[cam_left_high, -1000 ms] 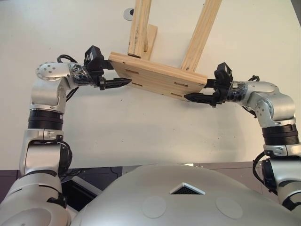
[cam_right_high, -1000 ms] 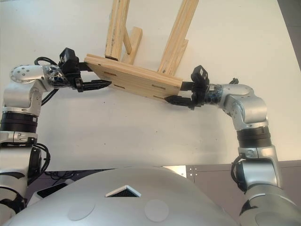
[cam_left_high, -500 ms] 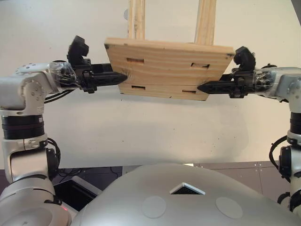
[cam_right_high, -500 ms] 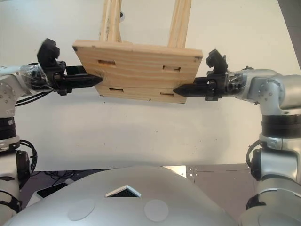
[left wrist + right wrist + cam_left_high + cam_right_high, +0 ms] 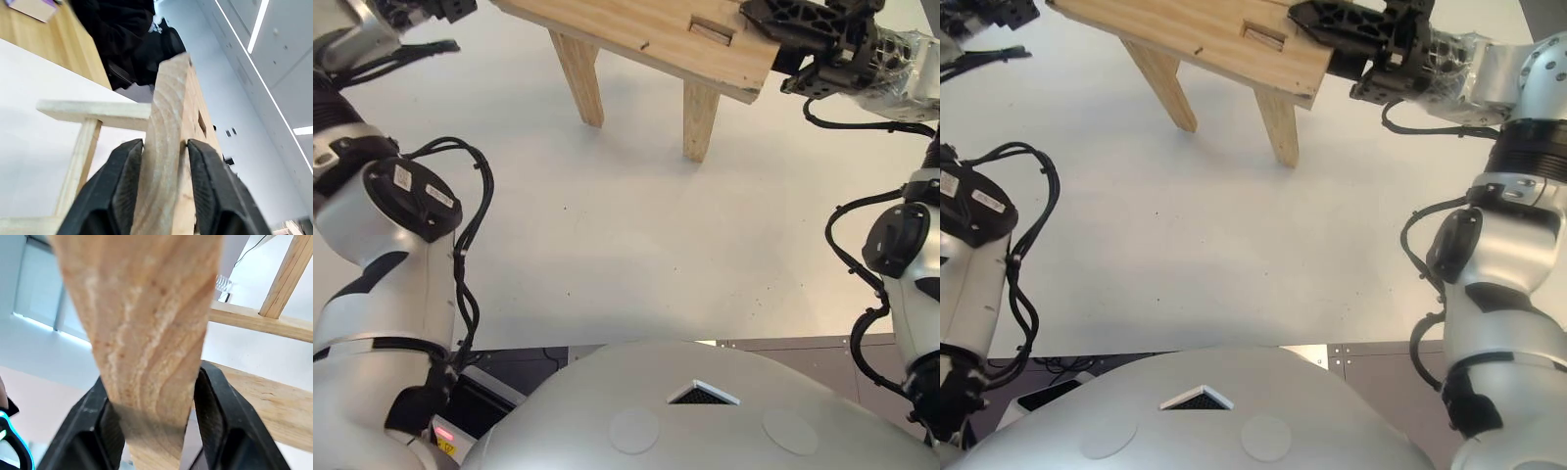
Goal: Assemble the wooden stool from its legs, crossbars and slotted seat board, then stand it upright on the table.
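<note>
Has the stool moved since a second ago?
Yes. Over the far part of the table, the stool has tipped upright and risen in view: its legs pointed away before, now down toward the table.

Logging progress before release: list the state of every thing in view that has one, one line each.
seat board: on top of the legs, tilted, gripped at both ends.
legs: fitted under it, pointing down at the table; contact cannot be told.
crossbar: joined to a leg.
left hand: shut on the seat board's edge.
right hand: shut on the seat board's edge.
</note>
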You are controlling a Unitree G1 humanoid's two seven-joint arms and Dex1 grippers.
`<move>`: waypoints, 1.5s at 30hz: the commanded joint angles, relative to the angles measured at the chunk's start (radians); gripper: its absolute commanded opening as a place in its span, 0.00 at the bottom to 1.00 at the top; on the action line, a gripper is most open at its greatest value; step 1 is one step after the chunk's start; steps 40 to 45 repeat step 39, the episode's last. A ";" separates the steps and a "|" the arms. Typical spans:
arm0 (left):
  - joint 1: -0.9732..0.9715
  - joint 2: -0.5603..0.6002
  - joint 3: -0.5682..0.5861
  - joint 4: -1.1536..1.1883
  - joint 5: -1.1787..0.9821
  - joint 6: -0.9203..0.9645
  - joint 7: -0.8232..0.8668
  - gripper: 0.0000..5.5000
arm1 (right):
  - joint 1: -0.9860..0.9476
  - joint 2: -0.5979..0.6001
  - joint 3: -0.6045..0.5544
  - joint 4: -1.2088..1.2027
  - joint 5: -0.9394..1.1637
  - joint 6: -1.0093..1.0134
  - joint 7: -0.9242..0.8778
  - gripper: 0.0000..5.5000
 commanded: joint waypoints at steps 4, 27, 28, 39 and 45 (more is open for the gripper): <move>0.014 -0.030 -0.117 0.082 0.082 -0.263 -0.011 0.32 | 0.017 0.091 -0.092 0.036 -0.052 -0.104 -0.125 0.32; 0.703 -0.282 -0.361 -0.663 0.264 -0.991 0.020 0.76 | 0.531 0.227 -0.047 -0.728 -0.193 -0.579 -0.252 0.64; 0.779 -0.297 -0.412 -0.687 0.329 -1.059 0.035 0.74 | 0.591 0.246 0.014 -0.777 -0.287 -0.686 -0.281 0.61; 1.083 -0.502 -0.653 -0.857 0.594 -1.365 0.248 0.43 | 0.830 0.444 0.338 -0.817 -0.993 -1.418 -0.737 0.28; 1.083 -0.502 -0.653 -0.857 0.594 -1.365 0.248 0.43 | 0.830 0.444 0.338 -0.817 -0.993 -1.418 -0.737 0.28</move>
